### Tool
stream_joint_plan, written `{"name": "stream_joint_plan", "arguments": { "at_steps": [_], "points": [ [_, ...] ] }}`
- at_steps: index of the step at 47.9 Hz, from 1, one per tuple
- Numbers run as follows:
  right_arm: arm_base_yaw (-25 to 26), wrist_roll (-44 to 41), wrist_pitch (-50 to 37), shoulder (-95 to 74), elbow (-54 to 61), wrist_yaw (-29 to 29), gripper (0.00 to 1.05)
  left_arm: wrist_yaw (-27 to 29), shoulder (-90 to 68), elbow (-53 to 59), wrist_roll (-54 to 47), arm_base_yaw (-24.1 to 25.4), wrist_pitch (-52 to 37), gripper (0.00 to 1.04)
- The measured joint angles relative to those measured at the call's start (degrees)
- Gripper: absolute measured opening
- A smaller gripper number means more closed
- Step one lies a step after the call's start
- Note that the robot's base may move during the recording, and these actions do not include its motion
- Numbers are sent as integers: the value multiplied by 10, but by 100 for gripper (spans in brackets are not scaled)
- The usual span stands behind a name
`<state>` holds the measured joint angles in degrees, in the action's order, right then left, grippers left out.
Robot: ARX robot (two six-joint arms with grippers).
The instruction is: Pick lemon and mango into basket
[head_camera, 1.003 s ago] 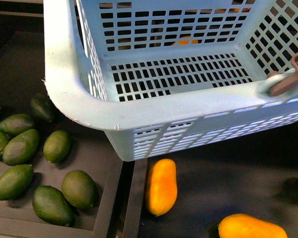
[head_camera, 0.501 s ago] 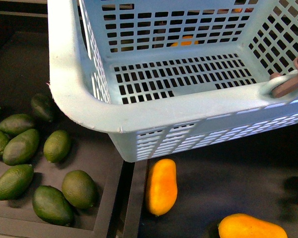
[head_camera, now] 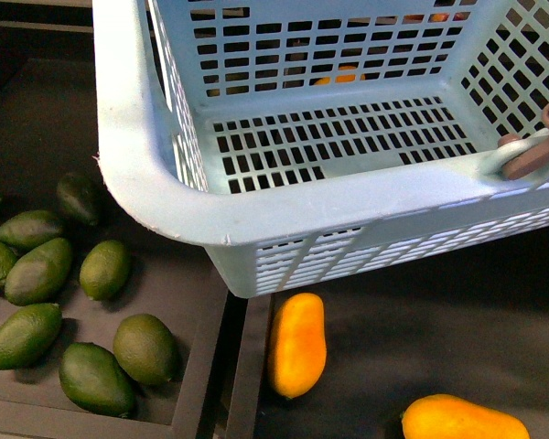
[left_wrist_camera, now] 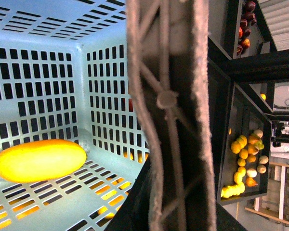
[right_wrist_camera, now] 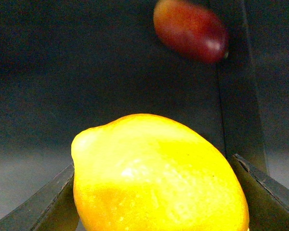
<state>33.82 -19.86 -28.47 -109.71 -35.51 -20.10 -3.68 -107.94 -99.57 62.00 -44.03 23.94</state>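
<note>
Basket (head_camera: pixel 137 174) sitting slightly further right in front view than second ago. Right jaws clamping lemon (right_wrist_camera: pixel 159 178); reddish fruit (right_wrist_camera: pixel 191 30) lying on dark bench beyond. Left jaws: cannot tell state. Mango (left_wrist_camera: pixel 38 160) lying on basket floor near corner.

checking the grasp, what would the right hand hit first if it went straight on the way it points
The lemon, which sits right between its fingers. Beyond it there is apparently a reddish fruit on the dark bench, though depth is unclear.

The dark counter (head_camera: pixel 421 311) carries a group of dark green avocados (head_camera: pixel 38 270) in its left recessed section and two elongated orange-yellow fruits (head_camera: pixel 297 343) (head_camera: pixel 462 421), well apart, right of the divider (head_camera: pixel 242 366).
</note>
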Motion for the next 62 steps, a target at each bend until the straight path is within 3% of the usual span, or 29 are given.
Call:
{"name": "stream_joint_plan", "arguments": {
  "at_steps": [9, 21, 29, 38, 54, 59, 62],
  "points": [
    [30, 100, 26, 166, 9, -74, 79, 0, 0, 0, 0, 0, 0, 5],
    [7, 196, 59, 315, 7, -90, 79, 1, 0, 0, 0, 0, 0, 5],
    [-99, 258, 68, 396, -7, -46, 79, 0, 0, 0, 0, 0, 0, 5],
    [-256, 298, 59, 377, -44, 48, 79, 0, 0, 0, 0, 0, 0, 5],
    [-380, 308, 59, 317, -70, 123, 79, 0, 0, 0, 0, 0, 0, 5],
    [-390, 306, 75, 313, -70, 145, 97, 0, 0, 0, 0, 0, 0, 5],
    [-387, 307, 80, 322, -70, 154, 96, 0, 0, 0, 0, 0, 0, 5]
  ]
}}
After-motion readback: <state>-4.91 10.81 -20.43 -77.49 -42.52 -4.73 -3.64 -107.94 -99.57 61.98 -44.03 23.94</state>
